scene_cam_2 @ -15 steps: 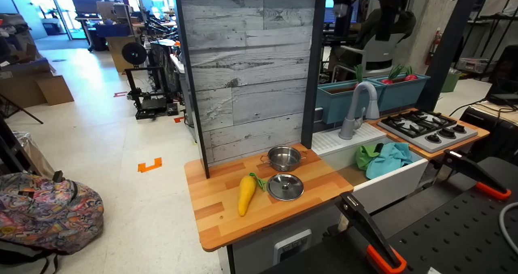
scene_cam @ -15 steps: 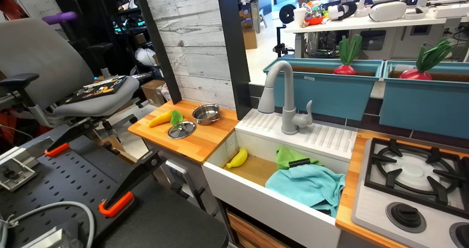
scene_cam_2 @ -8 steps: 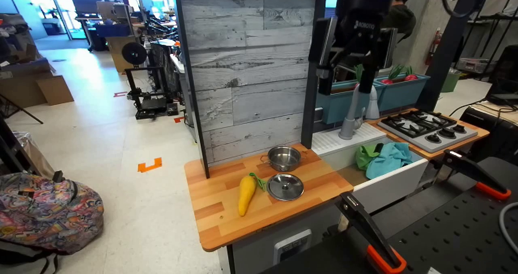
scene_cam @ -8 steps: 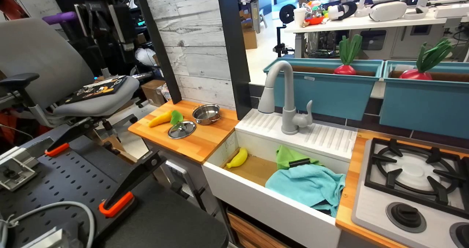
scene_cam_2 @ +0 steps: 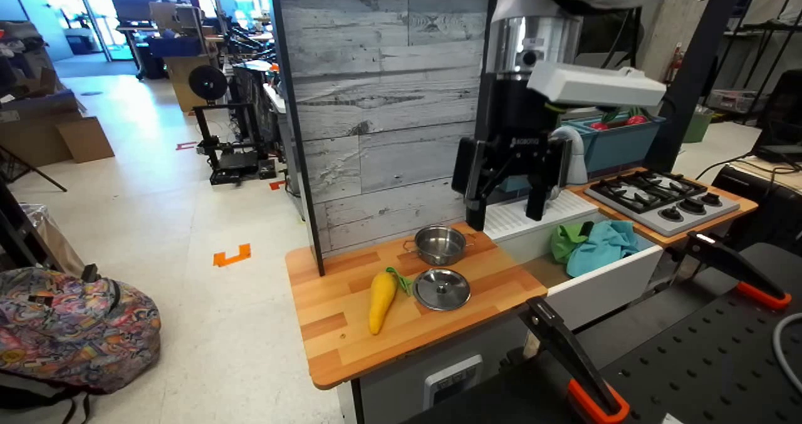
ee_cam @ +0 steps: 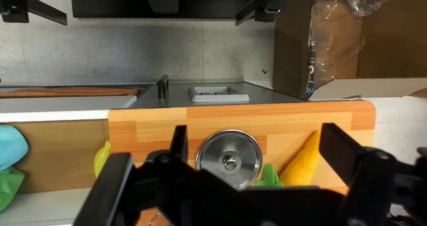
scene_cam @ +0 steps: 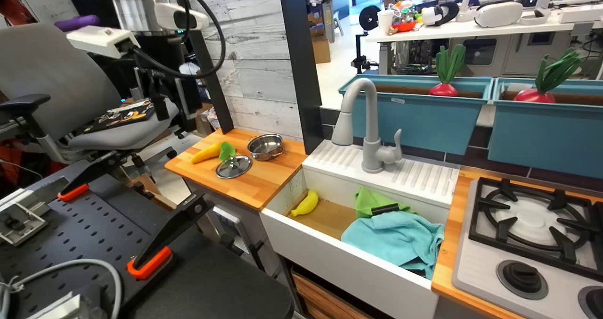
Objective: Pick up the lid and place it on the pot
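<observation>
The silver-grey round lid lies knob-up on the wooden counter, in both exterior views (scene_cam: 234, 167) (scene_cam_2: 442, 290) and in the wrist view (ee_cam: 230, 157). The small steel pot stands uncovered behind it, in both exterior views (scene_cam: 265, 145) (scene_cam_2: 440, 245). In the wrist view the gripper hides the pot except for a bit of wire handle. My gripper is open and empty, fingers pointing down, well above the counter, in both exterior views (scene_cam: 175, 112) (scene_cam_2: 505, 211). In the wrist view the lid shows between the spread fingertips (ee_cam: 255, 140), closer to the left one. Nothing touches the lid.
A yellow squash-like toy with green leaves (scene_cam_2: 382, 300) lies beside the lid. A sink (scene_cam: 348, 267) with a banana (scene_cam: 308, 203), towels (scene_cam: 395, 236) and a grey faucet (scene_cam: 372, 121) adjoins the counter. A wood-patterned panel (scene_cam_2: 388, 111) stands behind the pot.
The arm and open gripper have come down into both exterior views from the top, toward the counter. The lid, pot and toy have not moved.
</observation>
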Robot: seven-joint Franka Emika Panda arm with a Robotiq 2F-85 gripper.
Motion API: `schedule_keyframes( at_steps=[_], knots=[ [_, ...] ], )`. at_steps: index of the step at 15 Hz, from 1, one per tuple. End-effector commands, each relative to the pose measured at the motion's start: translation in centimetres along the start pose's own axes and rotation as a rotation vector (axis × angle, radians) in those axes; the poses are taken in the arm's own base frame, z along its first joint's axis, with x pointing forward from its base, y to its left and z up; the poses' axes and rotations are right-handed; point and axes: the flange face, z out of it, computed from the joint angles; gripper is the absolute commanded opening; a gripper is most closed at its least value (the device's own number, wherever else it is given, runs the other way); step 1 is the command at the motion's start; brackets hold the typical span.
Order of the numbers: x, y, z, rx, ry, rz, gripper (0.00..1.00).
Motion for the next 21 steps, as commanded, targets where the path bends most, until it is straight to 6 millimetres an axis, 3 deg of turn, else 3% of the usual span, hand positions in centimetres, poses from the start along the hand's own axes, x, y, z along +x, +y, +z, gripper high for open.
schedule_keyframes(
  at_steps=[1,12,21],
  knots=[
    [2.6,-0.4,3.3,0.015,0.015,0.063,1.0],
    [6.6,-3.2,10.2,-0.04,0.066,0.323,1.0],
    [9.0,-1.8,13.8,-0.095,0.073,0.421,1.0]
  ],
)
